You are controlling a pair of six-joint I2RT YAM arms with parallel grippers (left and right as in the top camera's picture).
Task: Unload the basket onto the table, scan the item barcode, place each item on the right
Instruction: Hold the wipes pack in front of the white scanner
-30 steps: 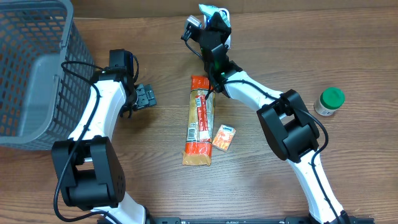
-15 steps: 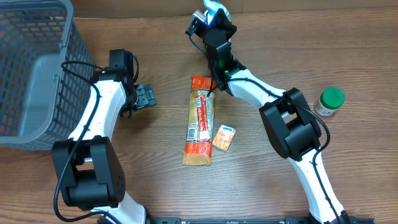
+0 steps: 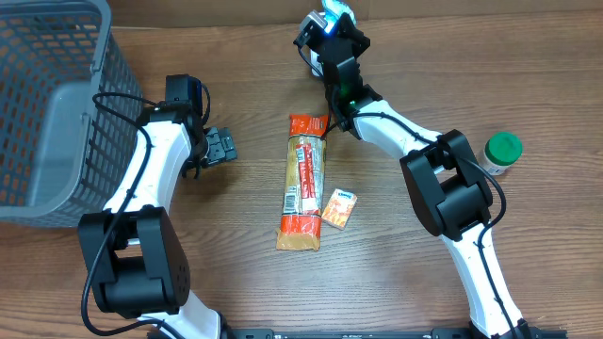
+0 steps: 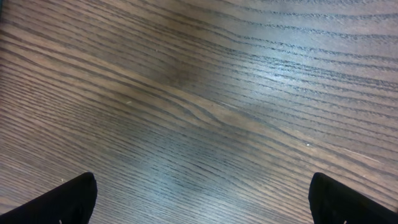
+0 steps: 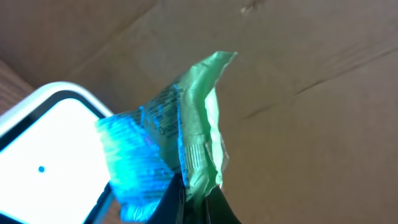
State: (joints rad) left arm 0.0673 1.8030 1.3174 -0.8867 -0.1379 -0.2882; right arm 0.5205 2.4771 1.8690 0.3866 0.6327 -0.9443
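Observation:
A crumpled green packet is pinched by its lower edge in my right gripper, which is shut on it. The packet hangs in front of a white-framed scanner window, and its near side glows blue-cyan. From overhead, the right gripper and the packet are at the table's far edge, near the middle. My left gripper stands open over bare wood at the left, and the left wrist view shows only tabletop between its fingertips.
A grey mesh basket fills the far left. A long orange snack package and a small orange box lie mid-table. A green-lidded jar stands at the right. Brown cardboard rises behind the scanner.
My right gripper has carried the green packet a little to the right along the far edge. The left arm has not moved.

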